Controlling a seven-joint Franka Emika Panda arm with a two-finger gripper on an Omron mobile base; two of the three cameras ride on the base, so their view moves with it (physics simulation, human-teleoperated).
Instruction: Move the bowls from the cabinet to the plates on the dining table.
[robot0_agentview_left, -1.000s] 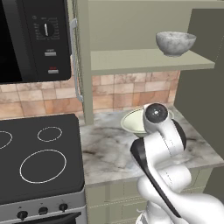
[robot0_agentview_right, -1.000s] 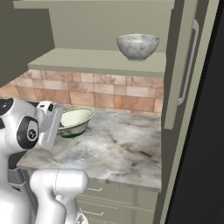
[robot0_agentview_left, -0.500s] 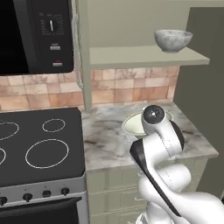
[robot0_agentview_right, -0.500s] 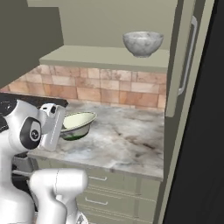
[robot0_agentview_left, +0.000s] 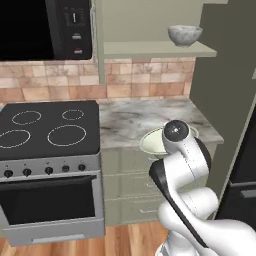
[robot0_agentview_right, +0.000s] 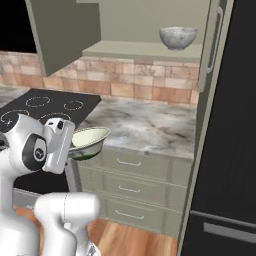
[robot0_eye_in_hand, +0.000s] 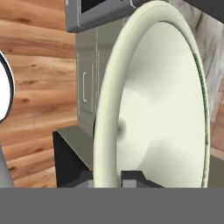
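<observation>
My gripper (robot0_eye_in_hand: 110, 178) is shut on the rim of the cream-white bowl (robot0_eye_in_hand: 157, 109), which stands on edge across the hand view. From the base views, this bowl (robot0_agentview_left: 151, 142) (robot0_agentview_right: 89, 139) hangs in front of the worktop's edge, just beyond my wrist. The mottled grey bowl (robot0_agentview_left: 184, 35) (robot0_agentview_right: 178, 37) sits upright on the open cabinet's shelf (robot0_agentview_left: 150, 49), high at the right. The cabinet's doors (robot0_agentview_right: 60, 30) stand open. The plates and the dining table are out of view.
A black stove (robot0_agentview_left: 47, 125) with an oven front stands left of the marble worktop (robot0_agentview_left: 132, 120). A microwave (robot0_agentview_left: 45, 27) hangs above it. Green drawers (robot0_agentview_right: 130, 175) lie under the worktop, a tall black fridge (robot0_agentview_right: 230, 150) at the right, wooden floor (robot0_agentview_left: 125, 240) below.
The whole picture has shifted: the base has backed away from the counter, bringing the oven front and floor into view. The cream-white bowl stays in my gripper.
</observation>
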